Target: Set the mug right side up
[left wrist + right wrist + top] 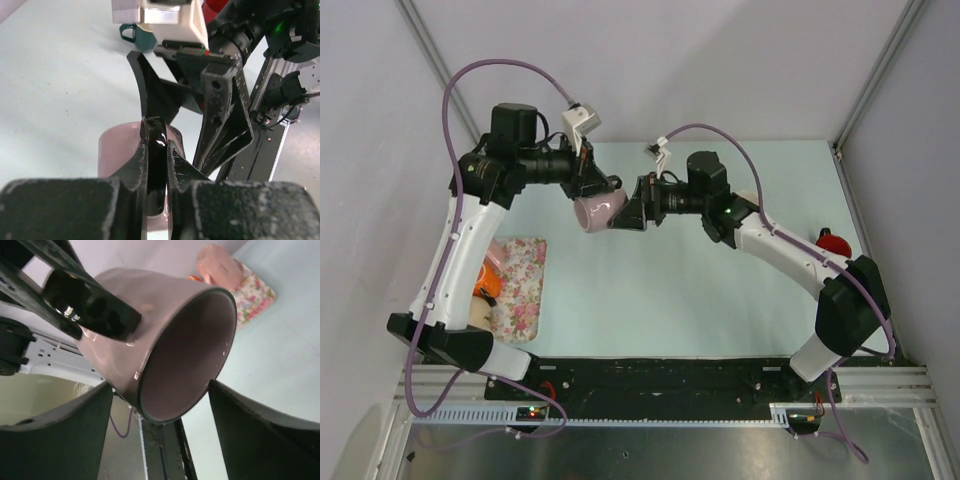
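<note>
The pink mug [596, 213] with a black handle hangs above the table, tipped on its side, mouth towards the right arm. My left gripper [594, 187] is shut on the black handle [156, 145], with the pink body [117, 150] beyond the fingers. My right gripper [626, 213] is open, its two fingers either side of the mug's rim [220, 355] without visibly touching it. In the right wrist view the mug [165, 310] fills the middle, and the right gripper [160, 430] straddles its mouth. The left fingers pinch the handle [90, 305] at upper left.
A floral tray [525, 285] lies at the left with an orange thing [490, 281] and a cream thing [480, 312] beside it. A red object [832, 241] sits at the right edge. A teal mug [137, 36] stands on the table beyond the grippers.
</note>
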Controlling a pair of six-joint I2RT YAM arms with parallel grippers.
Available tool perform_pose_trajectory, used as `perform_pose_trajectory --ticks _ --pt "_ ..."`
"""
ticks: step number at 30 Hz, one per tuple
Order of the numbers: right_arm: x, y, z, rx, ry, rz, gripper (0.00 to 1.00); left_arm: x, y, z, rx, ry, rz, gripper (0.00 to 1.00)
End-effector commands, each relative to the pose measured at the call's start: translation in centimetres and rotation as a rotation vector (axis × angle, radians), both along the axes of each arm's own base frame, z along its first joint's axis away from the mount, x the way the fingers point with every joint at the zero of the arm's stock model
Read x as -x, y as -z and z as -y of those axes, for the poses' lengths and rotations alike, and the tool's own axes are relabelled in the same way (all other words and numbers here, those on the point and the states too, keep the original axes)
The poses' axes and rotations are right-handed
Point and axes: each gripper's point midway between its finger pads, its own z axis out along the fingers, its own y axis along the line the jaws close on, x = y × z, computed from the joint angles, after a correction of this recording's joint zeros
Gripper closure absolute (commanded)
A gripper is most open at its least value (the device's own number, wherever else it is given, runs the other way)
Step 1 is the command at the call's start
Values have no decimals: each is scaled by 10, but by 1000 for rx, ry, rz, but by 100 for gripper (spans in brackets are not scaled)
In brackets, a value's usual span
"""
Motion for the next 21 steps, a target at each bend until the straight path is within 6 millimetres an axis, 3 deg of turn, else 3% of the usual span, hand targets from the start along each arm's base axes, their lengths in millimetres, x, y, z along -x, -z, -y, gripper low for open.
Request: perform_pose_trajectory --ticks 1,4,6,7,10,12,13,14,15,21 --pt "28 -38 -16 -125 -159 11 31 8 -32 14 68 51 71 100" --pt "43 -47 -19 -170 -250 8 68 1 -29 15 55 38 71 100" --pt "44 -44 -17 -158 -247 11 89 -3 -29 14 44 23 84 100" --pt "41 -43 -16 -147 -222 23 95 -4 -29 13 39 18 91 100" --pt "31 -28 -8 -67 -133 12 99 -7 -24 8 13 0 109 98" --pt "18 -13 1 16 -37 -1 100 -11 -16 2 -25 -30 123 57" --pt "11 0 8 78 22 -6 100 -13 -13 -2 -49 -49 140 29" --pt "2 8 16 131 92 0 100 -18 -7 -9 -89 -71 163 15" --pt "-3 19 24 191 137 1 100 -23 -1 -17 -136 -101 190 8" --pt "-17 62 75 455 317 -13 100 -44 28 -69 -462 -183 371 0"
